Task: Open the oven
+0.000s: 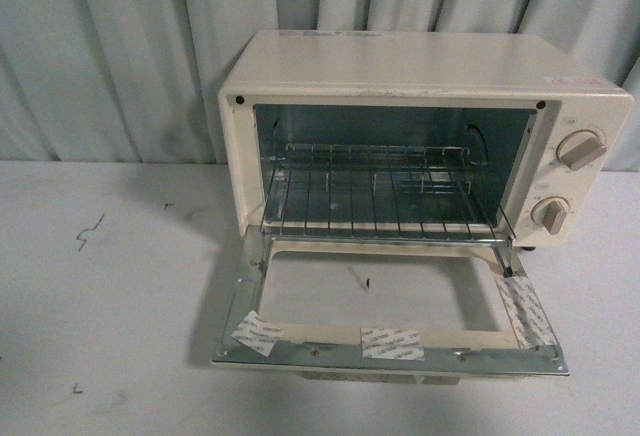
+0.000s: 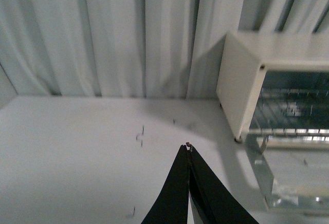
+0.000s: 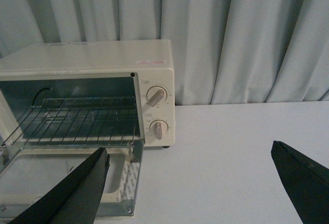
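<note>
Cream-white oven [image 1: 420,86] sits toward the back of the pale table [image 1: 110,306], close against the grey curtain [image 1: 120,46], front facing the robot. Door [image 1: 390,321] is swung fully down, lying about level over the tabletop, inner metal frame and glass pane facing up. Three strips of tape [image 1: 392,343] show on the frame. Wire rack [image 1: 375,196] exposed inside; cavity looks empty. Two knobs [image 1: 580,149] on the right panel, untouched as far as can be judged. With the door flat, the task reads as done.

Neither arm shows in the front view, so both likely hang back, clear of the door's swing.

Left gripper [image 2: 189,149]: fingers pressed together to a point, nothing between them, hovering over bare table to the left of the oven.

Right gripper [image 3: 190,154]: fingers spread wide, empty, positioned off the oven's right front corner and aimed toward it, not touching door or body.
</note>
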`<action>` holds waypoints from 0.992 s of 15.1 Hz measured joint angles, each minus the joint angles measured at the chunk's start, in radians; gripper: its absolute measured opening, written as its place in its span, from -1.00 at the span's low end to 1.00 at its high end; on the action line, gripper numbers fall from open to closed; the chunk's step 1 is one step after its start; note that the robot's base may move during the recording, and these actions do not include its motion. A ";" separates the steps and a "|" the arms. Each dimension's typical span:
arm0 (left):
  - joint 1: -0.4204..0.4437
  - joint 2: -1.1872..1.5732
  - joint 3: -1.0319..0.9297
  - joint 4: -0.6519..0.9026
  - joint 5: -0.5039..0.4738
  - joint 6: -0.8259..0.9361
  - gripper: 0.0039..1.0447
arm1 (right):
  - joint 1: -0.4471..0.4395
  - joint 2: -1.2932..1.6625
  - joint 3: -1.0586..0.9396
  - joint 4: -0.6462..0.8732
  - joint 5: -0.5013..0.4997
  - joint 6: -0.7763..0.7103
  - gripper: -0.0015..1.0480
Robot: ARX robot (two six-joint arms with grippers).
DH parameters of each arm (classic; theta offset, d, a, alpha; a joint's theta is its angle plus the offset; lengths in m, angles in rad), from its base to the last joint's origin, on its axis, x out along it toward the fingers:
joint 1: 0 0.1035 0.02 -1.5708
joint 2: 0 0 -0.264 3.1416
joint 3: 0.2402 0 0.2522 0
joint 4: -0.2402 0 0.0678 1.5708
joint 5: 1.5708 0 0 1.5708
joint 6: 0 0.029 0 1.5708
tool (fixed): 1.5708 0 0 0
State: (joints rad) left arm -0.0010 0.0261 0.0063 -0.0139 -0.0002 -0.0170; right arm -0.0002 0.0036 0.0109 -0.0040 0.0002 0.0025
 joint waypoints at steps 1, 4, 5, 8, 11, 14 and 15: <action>-0.001 -0.018 0.005 0.028 0.000 0.000 -0.97 | 0.000 0.000 0.000 -0.001 0.000 0.000 0.87; 0.001 -0.018 0.000 0.011 0.000 0.000 -0.97 | 0.000 0.000 0.000 0.000 -0.001 0.000 0.87; 0.001 -0.018 0.000 0.011 0.000 0.000 -0.97 | 0.000 0.000 0.000 0.001 -0.001 0.000 0.87; 0.001 -0.018 0.000 0.011 0.000 0.000 -0.83 | 0.000 0.000 0.000 0.000 -0.001 0.000 0.87; 0.001 -0.018 0.000 0.011 0.000 0.000 -0.10 | 0.000 0.000 0.000 0.000 0.000 0.000 0.87; 0.001 -0.018 0.000 0.011 0.000 0.000 0.70 | 0.000 0.000 0.000 0.000 -0.001 0.000 0.87; 0.001 -0.018 0.000 0.011 0.000 0.000 0.90 | 0.000 0.000 0.000 0.000 -0.001 0.000 0.87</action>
State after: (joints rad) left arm -0.0002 0.0082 0.0063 -0.0032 -0.0002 -0.0170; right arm -0.0002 0.0036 0.0109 -0.0040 -0.0006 0.0025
